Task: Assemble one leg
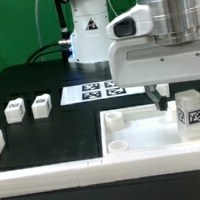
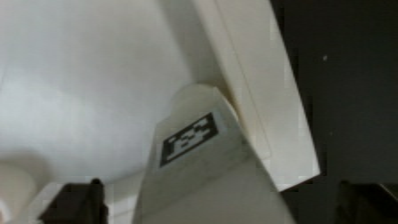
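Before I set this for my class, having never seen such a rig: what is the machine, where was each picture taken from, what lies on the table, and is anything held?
The machine is a white robot arm ending in two fingers. One picture comes from a camera standing off the arm, the other from a camera on its wrist. On the black table lie a large white square tray with round sockets, a flat white marker board and two small white tagged blocks. A third small white tagged block, the leg, stands on the tray under the fingers, which look spread apart, so nothing seems held.
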`<state>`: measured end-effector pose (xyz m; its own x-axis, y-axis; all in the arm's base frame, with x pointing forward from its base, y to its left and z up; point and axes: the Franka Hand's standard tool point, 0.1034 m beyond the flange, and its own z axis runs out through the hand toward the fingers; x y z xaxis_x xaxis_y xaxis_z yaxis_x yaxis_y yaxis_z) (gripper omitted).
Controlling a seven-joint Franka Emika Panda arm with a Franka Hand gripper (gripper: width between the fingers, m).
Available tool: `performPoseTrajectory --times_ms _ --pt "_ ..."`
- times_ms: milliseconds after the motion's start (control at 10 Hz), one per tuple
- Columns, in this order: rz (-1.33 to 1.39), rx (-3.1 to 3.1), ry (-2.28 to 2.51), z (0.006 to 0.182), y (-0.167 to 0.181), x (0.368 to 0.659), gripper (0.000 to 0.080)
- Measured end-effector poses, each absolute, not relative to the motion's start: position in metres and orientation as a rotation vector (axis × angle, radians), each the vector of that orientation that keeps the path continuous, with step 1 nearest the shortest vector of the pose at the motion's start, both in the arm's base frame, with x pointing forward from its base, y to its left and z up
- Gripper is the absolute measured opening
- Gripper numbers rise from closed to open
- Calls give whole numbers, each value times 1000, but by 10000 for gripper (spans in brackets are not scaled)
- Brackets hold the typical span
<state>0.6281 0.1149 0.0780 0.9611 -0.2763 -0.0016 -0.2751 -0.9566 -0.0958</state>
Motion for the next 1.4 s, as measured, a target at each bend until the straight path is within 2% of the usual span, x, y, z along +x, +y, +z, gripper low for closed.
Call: performPoseTrajectory --times_ms 400,700,900,1000,1100,1400 --pt "-35 -3068 -286 79 111 633 649" --pt "-35 -3065 -308 79 111 633 621" --pt "-35 -3065 -308 78 111 632 338" --pt "-34 -3065 -308 78 111 632 338" --pt "-33 -3066 -280 78 111 632 291" --pt "-33 -3068 -242 78 111 632 291"
